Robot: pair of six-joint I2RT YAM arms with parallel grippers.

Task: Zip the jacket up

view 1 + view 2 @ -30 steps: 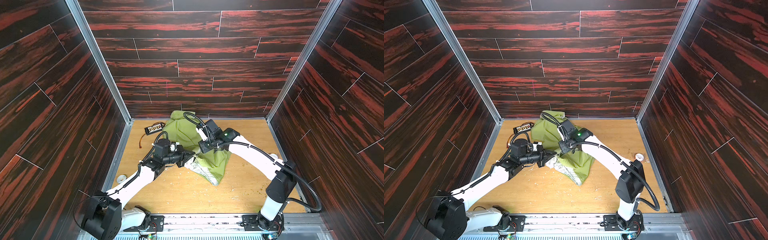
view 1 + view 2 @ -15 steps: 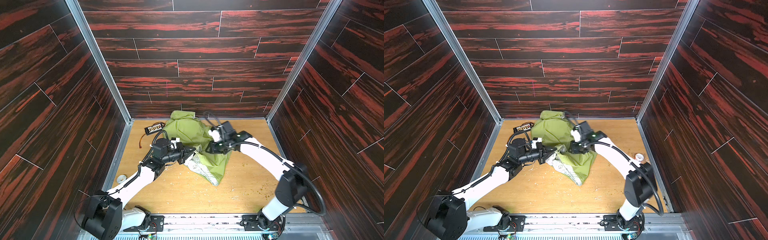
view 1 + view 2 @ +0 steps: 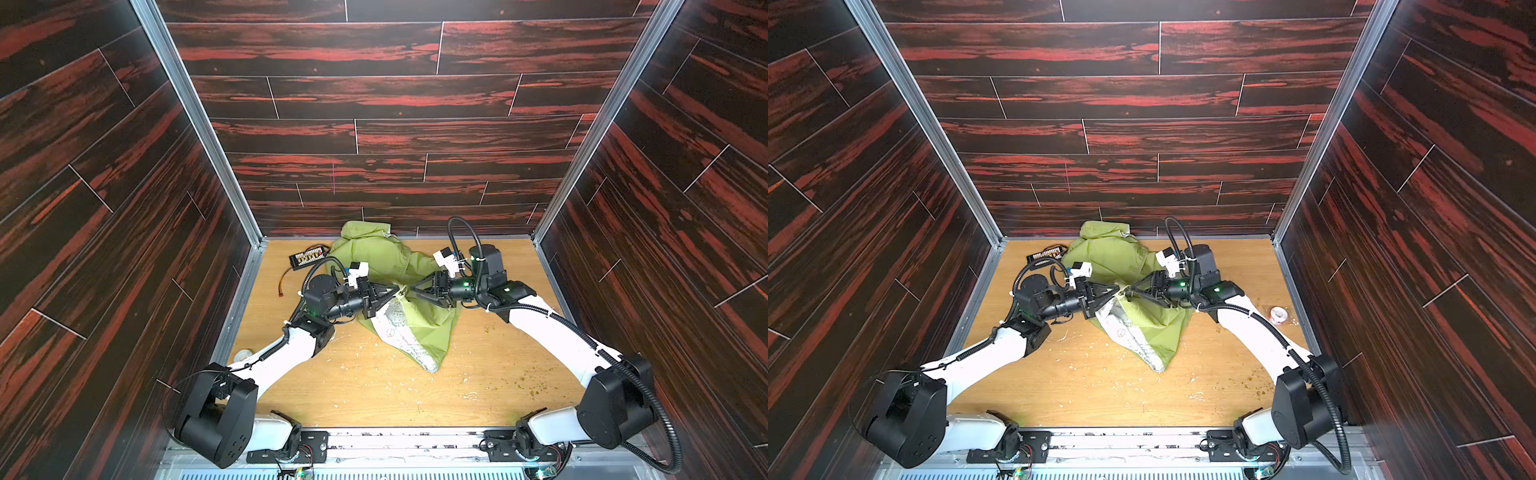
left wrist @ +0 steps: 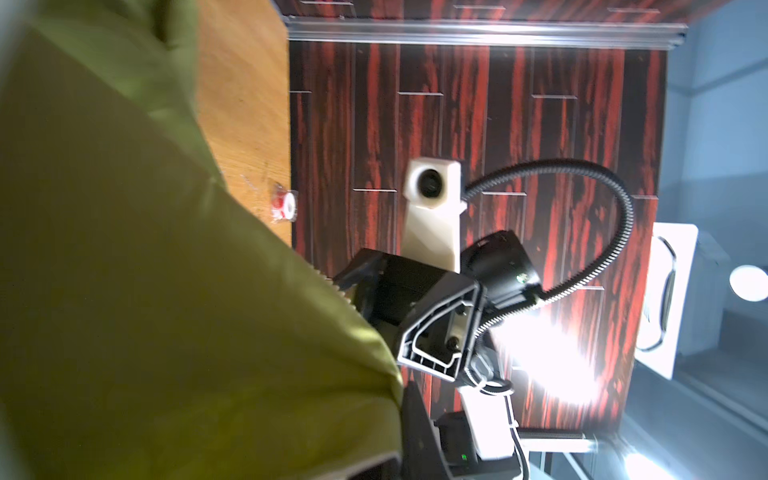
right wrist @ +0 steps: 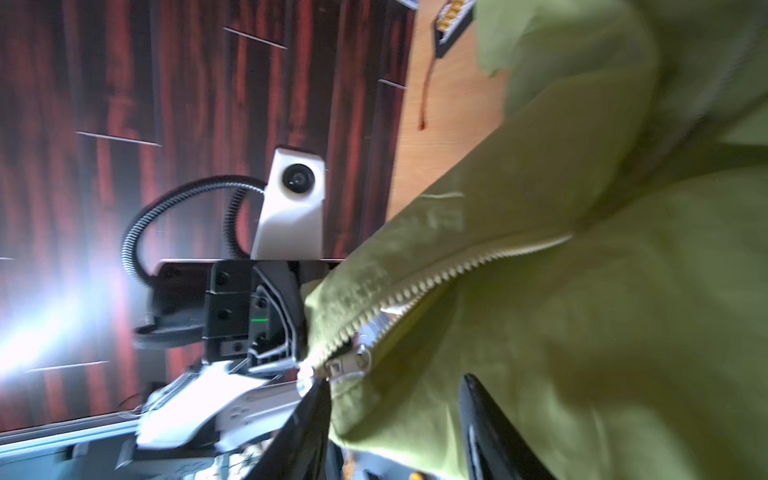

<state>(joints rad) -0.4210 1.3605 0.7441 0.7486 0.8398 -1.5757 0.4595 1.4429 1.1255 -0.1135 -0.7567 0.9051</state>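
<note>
Between dark-panelled walls (image 3: pixel 374 137), a limp jacket (image 3: pixel 374 257) lay bunched on the desk (image 3: pixel 374 399).
The left end effector (image 3: pixel 391 291) pinched its soft edge; the right end effector (image 3: pixel 413 291) stood spread by the zipper slider (image 5: pixel 347 365), likely the surest hold.

Both arms (image 3: pixel 552 332) have white links (image 3: pixel 282 357), black joints (image 3: pixel 216 415), ribbed black cables (image 4: pixel 628 212) and white wrist cameras (image 4: pixel 432 187).

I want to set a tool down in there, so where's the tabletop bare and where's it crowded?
Bare: the table between the jacket's lower tip and the front rail. Crowded: mid-table, where the left gripper and right gripper meet at the jacket, and back left by the circuit board.
</note>
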